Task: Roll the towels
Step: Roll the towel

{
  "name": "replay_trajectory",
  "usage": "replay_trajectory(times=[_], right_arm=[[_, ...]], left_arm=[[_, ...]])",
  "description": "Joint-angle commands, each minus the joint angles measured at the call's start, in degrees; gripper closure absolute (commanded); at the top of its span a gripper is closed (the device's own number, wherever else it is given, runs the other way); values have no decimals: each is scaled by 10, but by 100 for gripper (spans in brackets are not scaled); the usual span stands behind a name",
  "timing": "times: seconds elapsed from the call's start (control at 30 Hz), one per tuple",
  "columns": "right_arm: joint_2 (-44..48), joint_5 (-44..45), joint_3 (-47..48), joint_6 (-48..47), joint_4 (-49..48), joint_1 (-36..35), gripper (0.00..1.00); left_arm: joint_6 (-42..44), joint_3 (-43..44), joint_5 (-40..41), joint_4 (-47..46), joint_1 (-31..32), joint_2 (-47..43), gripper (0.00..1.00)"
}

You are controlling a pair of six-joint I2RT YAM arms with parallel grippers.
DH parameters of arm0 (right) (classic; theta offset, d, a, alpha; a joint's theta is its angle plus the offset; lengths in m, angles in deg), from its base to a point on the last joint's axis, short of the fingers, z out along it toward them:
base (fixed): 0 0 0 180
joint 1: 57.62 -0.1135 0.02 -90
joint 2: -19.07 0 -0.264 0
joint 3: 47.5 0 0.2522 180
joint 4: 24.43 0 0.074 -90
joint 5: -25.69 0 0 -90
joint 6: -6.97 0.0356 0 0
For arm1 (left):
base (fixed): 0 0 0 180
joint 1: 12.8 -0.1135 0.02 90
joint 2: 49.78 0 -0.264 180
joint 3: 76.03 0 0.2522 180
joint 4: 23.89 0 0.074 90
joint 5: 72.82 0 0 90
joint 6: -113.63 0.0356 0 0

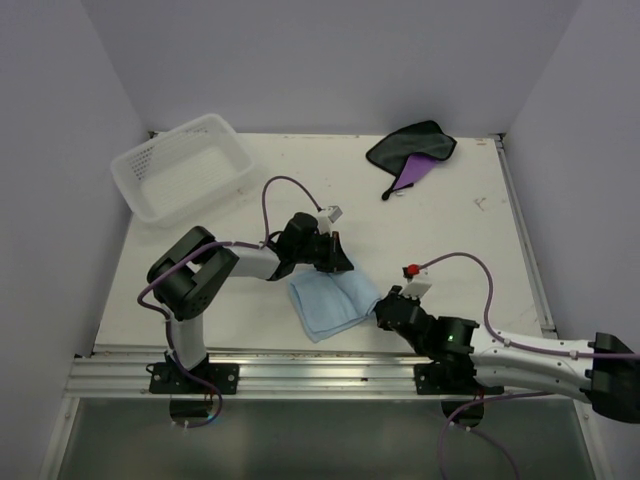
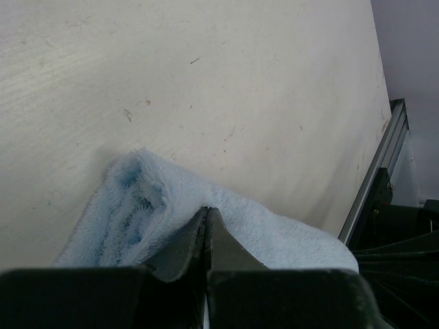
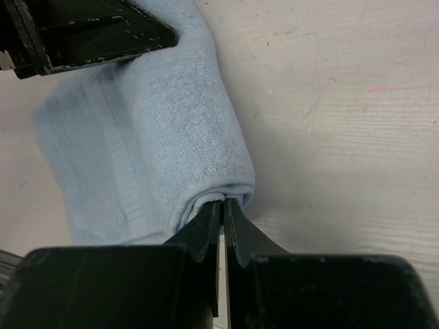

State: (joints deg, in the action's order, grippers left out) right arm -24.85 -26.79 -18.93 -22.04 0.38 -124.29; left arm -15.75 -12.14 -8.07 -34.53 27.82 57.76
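Blue towel [image 1: 330,305], partly folded over, lies nearer the arms and right of the basket [image 1: 228,128]. 2 grippers pinch it: left gripper [image 1: 343,266] its basket-side edge, right gripper [image 1: 379,314] the opposite corner. Purple towel [image 1: 412,150] lies crumpled, well right of the basket.

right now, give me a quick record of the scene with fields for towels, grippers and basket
light blue towel: folded over, one side partly rolled, front middle of the table
purple towel: crumpled at the far right, dark face mostly up, no gripper on it
left gripper: shut on the light blue towel's far edge
right gripper: shut on the rolled end nearest it
basket: white lattice, far left corner, apart from both towels
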Motion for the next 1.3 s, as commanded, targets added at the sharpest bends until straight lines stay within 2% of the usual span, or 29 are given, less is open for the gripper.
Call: replay_trajectory(times=[0.0, 0.3, 0.43, 0.6, 0.8, 1.03, 1.27], right_arm=[[-22, 12, 32, -76, -40, 1, 100], [-17, 0, 43, -87, -2, 1, 100], [18, -3, 36, -122, 0, 0, 100], [15, -4, 49, -165, 33, -6, 100], [-5, -6, 65, -181, 64, -17, 100], [27, 0, 65, -188, 102, -21, 99], [24, -11, 70, -199, 92, -21, 100]], left_arm=[[19, 4, 8, 25, -4, -14, 100], [24, 4, 12, 29, -4, -13, 100], [23, 6, 10, 27, -5, -14, 100], [25, 7, 13, 30, -5, -14, 100], [25, 8, 14, 31, -5, -12, 100], [26, 8, 19, 36, -6, -14, 100], [27, 8, 20, 36, -6, -13, 100]])
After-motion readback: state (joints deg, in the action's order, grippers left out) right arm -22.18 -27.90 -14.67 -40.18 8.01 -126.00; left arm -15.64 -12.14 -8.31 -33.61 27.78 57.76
